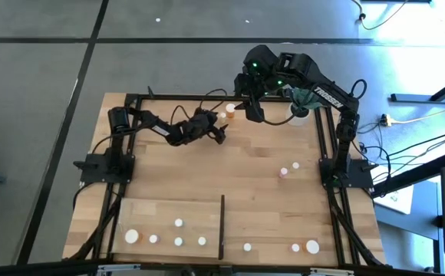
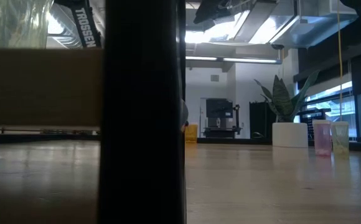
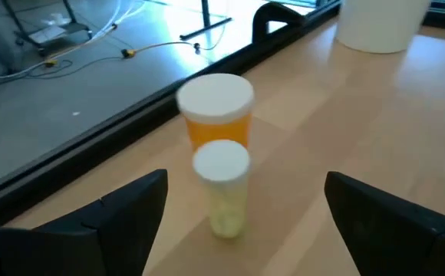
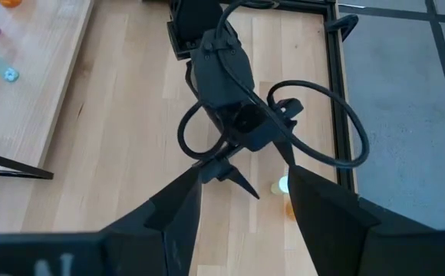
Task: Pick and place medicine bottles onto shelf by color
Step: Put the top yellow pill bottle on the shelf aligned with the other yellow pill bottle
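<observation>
**A:** Two bottles stand close together at the far edge of the table: a small green bottle (image 3: 222, 188) with a white cap, and right behind it a larger orange bottle (image 3: 216, 111). From above they show as the white cap at (image 1: 230, 109) and a smaller spot beside it.

**B:** Where is the left gripper (image 1: 219, 132)?

**A:** Just in front of them. In its own wrist view its two dark fingers (image 3: 126, 211) stand spread wide on either side of the green bottle, touching neither bottle. Released, nothing held.

**B:** And the right gripper (image 1: 252, 110)?

**A:** Raised above the far side of the table, just beside the same pair, near the white plant pot (image 1: 300, 113). Its wrist view looks down past its parted fingers (image 4: 180, 211) onto the left arm; nothing sits between them.

**B:** The shelf?

**A:** The shelf (image 1: 169, 211) lies along the near edge, with a thin black strip (image 1: 222, 226) standing at its right end. Five white caps sit on the left of the strip, the largest at (image 1: 132, 237); three more sit to its right, including a big one at (image 1: 312, 246).

**B:** Anything left loose?

**A:** A pink bottle (image 1: 284, 172) and a pale one (image 1: 295, 165) stand together near the table's right rail.
</observation>
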### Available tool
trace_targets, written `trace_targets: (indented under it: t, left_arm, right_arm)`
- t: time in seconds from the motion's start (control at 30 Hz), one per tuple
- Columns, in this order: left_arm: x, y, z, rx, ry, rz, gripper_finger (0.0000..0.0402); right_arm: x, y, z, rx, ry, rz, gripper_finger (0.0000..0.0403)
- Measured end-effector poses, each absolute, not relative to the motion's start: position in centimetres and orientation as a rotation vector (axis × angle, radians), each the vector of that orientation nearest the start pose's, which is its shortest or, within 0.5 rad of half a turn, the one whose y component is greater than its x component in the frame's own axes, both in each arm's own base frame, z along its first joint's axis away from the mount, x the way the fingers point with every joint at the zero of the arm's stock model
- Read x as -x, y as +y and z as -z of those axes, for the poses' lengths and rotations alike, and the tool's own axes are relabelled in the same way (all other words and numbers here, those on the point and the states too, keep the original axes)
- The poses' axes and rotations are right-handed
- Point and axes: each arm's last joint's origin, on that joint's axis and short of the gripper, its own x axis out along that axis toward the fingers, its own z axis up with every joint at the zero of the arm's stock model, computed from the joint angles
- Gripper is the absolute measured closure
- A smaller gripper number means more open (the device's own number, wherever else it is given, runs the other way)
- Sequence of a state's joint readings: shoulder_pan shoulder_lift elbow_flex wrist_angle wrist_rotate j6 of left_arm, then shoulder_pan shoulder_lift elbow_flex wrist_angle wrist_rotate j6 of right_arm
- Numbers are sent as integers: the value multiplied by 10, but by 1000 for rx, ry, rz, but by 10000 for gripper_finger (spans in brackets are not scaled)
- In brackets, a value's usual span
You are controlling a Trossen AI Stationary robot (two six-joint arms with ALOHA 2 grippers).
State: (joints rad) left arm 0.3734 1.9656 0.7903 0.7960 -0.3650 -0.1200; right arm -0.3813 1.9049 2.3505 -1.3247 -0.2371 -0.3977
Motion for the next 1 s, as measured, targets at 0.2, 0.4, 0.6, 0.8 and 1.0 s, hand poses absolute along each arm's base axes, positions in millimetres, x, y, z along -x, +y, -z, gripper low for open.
trace_targets:
  t: [0.2, 0.4, 0.6, 0.8, 1.0]
  left_arm:
    - [-334, 143, -113, 114, 330, -757, 56]
    - [-334, 143, -113, 122, 329, -759, 56]
    - [-334, 142, -112, 173, 315, -743, 56]
    - [-333, 140, -110, 217, 360, -693, 56]
    - [-330, 134, -132, 216, 367, -672, 56]
  right_arm:
    - [-339, -129, -439, 106, 846, -33, 205]
    - [-339, -129, -439, 106, 846, -33, 205]
    - [-339, -129, -439, 106, 846, -33, 205]
    - [-339, -129, -439, 106, 846, -34, 205]
    - [-339, -129, -439, 106, 846, -34, 205]
